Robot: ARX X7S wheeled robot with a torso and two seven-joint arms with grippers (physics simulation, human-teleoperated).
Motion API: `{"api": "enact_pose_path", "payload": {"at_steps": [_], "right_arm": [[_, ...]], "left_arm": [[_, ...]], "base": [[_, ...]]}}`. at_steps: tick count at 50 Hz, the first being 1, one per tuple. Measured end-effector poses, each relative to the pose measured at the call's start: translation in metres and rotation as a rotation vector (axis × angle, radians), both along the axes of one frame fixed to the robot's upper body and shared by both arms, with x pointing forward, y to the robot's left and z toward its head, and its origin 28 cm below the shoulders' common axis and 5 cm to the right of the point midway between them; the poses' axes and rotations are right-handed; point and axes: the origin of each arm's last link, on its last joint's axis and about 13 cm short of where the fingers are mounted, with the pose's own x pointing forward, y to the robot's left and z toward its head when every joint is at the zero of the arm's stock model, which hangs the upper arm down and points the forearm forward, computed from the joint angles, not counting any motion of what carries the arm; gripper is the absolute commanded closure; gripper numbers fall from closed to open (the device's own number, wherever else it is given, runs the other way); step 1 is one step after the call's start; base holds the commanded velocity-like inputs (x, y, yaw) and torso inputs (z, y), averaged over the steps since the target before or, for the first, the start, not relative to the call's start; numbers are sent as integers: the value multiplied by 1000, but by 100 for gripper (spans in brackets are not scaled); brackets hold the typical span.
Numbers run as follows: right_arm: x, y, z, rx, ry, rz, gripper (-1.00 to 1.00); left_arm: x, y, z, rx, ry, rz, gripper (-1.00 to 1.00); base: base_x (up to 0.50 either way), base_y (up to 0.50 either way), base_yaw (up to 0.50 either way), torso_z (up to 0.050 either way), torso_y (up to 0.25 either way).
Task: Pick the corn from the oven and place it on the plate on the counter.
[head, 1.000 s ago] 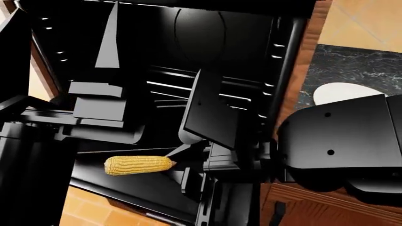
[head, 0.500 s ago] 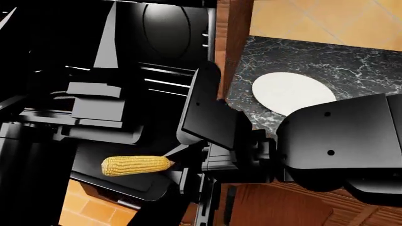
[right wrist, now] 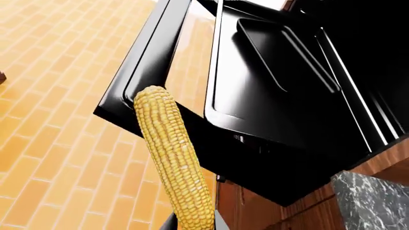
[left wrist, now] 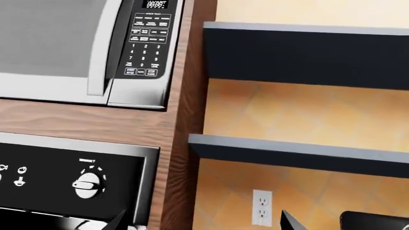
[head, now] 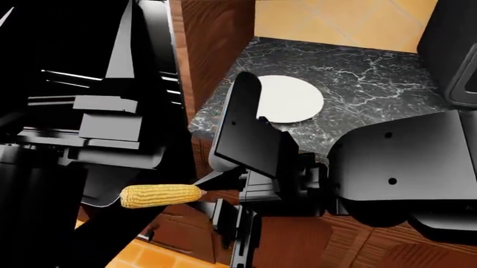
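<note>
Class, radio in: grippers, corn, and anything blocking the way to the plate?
Right gripper shut on corn, clear of oven. Left gripper open and empty. Plate bare on counter; right forearm partly across it.

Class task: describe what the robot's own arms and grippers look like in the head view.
Both arms are glossy black, built from blocky, angular housings with flat panels. The right arm's large rounded casing shows small dark screw dots. The right gripper ends in slim black fingers. No cables or markings show.
</note>
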Motion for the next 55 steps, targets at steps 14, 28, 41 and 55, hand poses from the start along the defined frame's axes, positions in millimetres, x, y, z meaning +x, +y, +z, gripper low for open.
{"api": "enact_pose_path", "payload": {"at_steps": [14, 28, 41, 55], "right_arm": [[2, 0, -1, 3, 0, -4, 100], [4, 1, -1, 25, 3, -17, 100], [5, 1, -2, 26, 8, -32, 100], [6, 1, -3, 32, 4, -40, 100]], "left_arm": [[0, 0, 2, -2, -7, 0, -100], [-1, -1, 1, -1, -5, -7, -100], [-1, -2, 0, -2, -3, -13, -100], [-1, -3, 0, 0, -1, -20, -100]], "base": [[-16, -508, 0, 0, 0], [78, -171, 0, 0, 0], [235, -451, 0, 0, 0], [290, -434, 0, 0, 0]]}}
